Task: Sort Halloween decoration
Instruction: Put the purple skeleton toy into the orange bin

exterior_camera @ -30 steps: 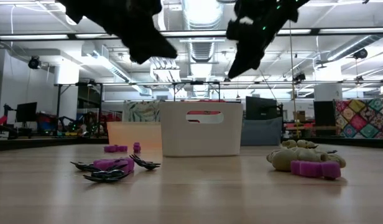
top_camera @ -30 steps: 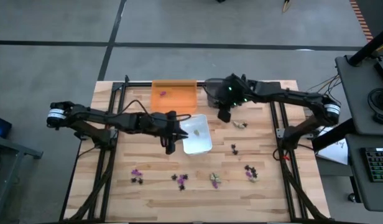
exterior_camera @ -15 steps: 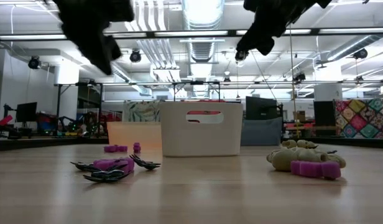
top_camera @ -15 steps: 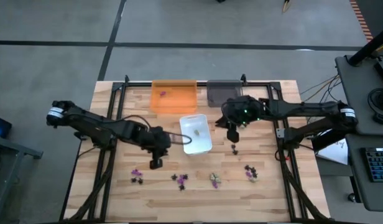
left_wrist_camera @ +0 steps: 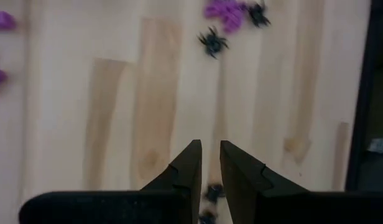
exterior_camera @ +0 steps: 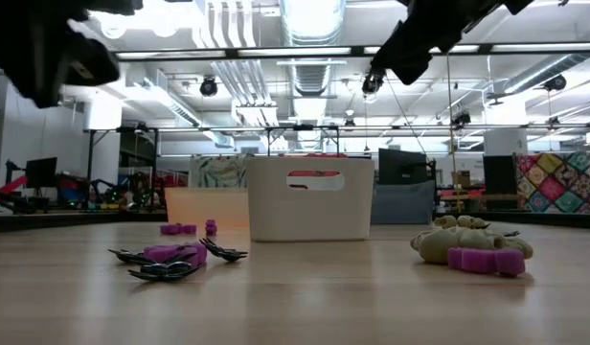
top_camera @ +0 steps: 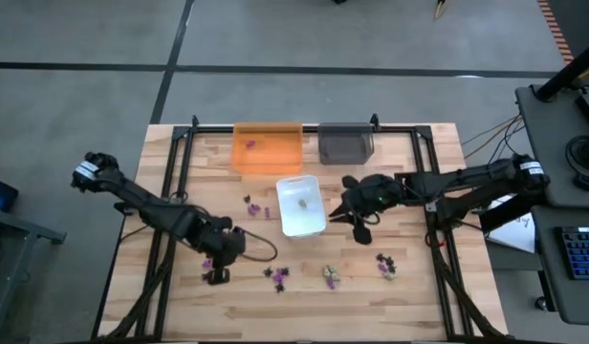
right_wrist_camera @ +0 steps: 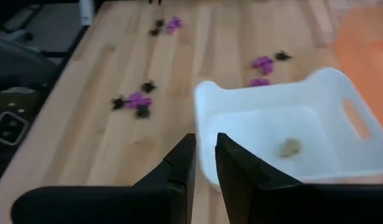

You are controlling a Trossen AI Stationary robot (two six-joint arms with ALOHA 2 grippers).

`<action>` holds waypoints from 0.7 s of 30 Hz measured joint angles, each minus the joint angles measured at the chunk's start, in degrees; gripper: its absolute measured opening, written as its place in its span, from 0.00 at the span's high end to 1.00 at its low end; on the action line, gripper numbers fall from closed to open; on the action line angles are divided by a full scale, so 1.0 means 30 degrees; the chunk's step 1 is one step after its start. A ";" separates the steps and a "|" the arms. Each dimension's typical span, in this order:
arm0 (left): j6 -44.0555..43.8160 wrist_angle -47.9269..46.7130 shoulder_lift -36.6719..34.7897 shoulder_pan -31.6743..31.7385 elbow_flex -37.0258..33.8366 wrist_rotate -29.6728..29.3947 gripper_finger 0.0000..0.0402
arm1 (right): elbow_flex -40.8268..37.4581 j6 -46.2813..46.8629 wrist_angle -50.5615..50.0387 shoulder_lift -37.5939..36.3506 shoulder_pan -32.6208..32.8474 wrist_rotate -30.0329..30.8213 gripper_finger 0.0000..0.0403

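The Halloween decoration lies scattered on the wooden table: purple and black pieces (top_camera: 276, 276), a beige one (top_camera: 330, 277), another purple and black cluster (top_camera: 384, 266). My left gripper (top_camera: 217, 274) hangs shut over the near left, pointing down, above black pieces (left_wrist_camera: 211, 193); a black spider (left_wrist_camera: 211, 42) lies farther off. My right gripper (top_camera: 359, 229) hovers shut just right of the white tray (top_camera: 310, 225), tilted down, its fingers (right_wrist_camera: 179, 163) nothing between them. One beige piece (right_wrist_camera: 290, 147) rests on the white tray's floor. A purple piece (top_camera: 250, 143) sits in the orange tray (top_camera: 271, 158).
The grey tray (top_camera: 345, 145) stands at the far edge beside the orange one. Two purple pieces (top_camera: 250, 203) lie left of the white tray. Black frame rails (top_camera: 166, 239) run along both sides of the table. Bare wood lies between the white tray and the near row of pieces.
My left gripper has swung from beside the white tray toward the table's near left, tipping to point down over the purple and black pieces. My right gripper has come from above the grey tray toward the near edge and now stands right of the white tray.
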 joint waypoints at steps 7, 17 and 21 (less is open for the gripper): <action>-0.1942 0.0007 0.0000 -0.2226 -0.0007 -0.1845 0.90 | -0.1099 -0.0080 0.2141 0.0028 0.1136 0.0028 0.87; -0.5502 -0.1180 0.0000 -0.4644 -0.0291 -0.3478 0.90 | -0.1434 -0.0079 0.3391 0.0130 0.1358 0.0565 0.87; -0.6317 -0.1164 0.0000 -0.5121 -0.0656 -0.3471 0.90 | -0.1434 -0.0111 0.3486 0.0130 0.1363 0.0574 0.87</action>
